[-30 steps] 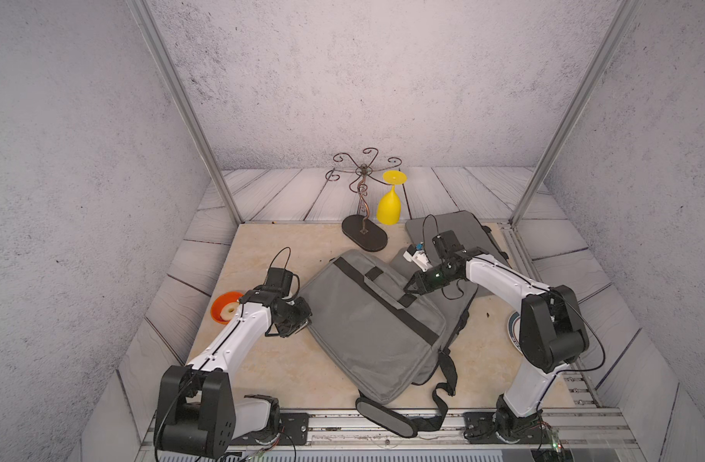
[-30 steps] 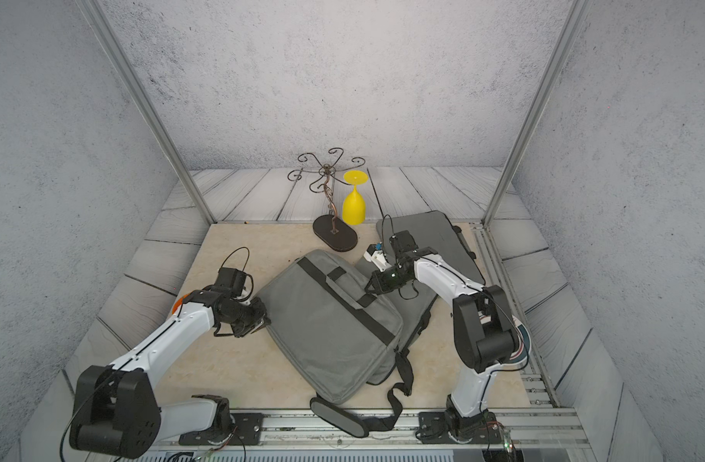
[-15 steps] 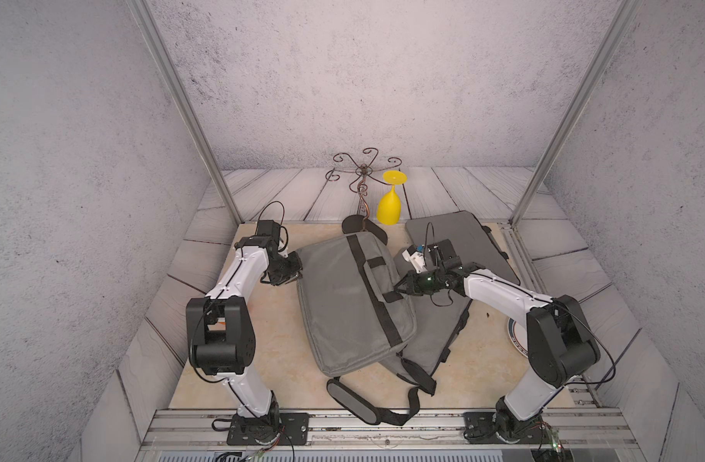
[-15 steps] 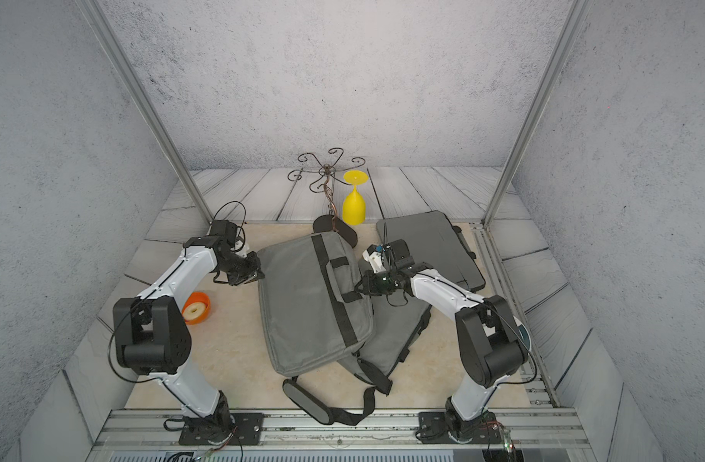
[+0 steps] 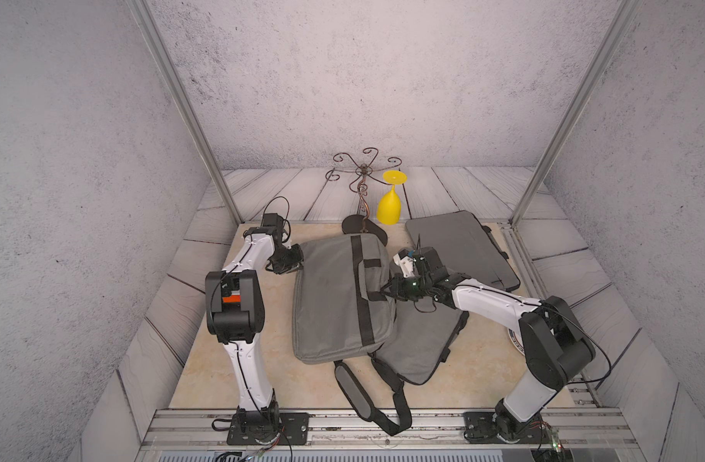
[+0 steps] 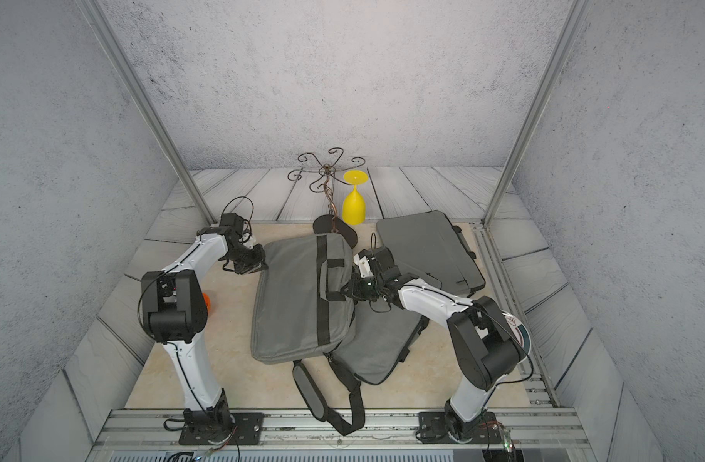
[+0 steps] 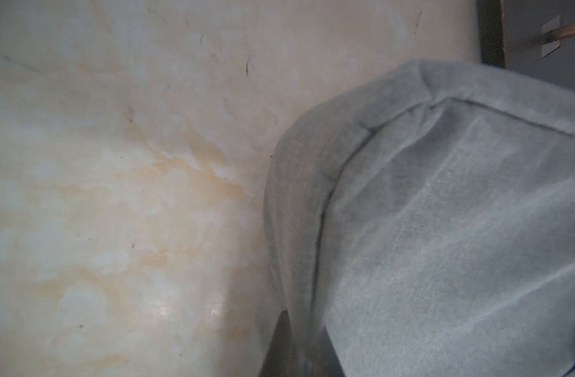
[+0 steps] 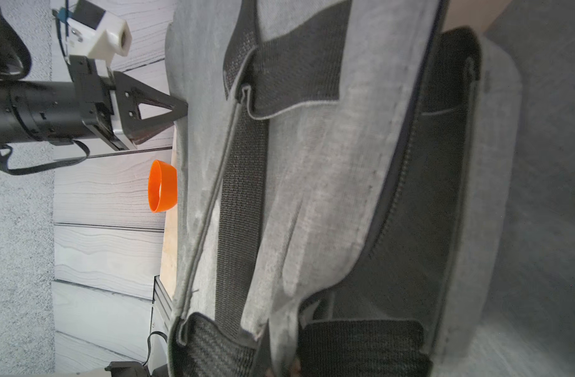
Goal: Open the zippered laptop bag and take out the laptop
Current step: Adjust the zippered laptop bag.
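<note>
Well, bag (image 5: 335, 304): partly held up off table (image 5: 279, 360), unzipped along one side
Left gripper (image 5: 298, 261): clenched on bag's far corner
Right gripper (image 5: 385, 290): clenched on bag's open edge

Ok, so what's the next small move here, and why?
Probably the right gripper lets go of its pinched edge of the laptop bag. It is shut on fabric by the handle, the zipper there looks parted over dark lining, and the left gripper is shut on the far corner. The contents are not visible.
</note>
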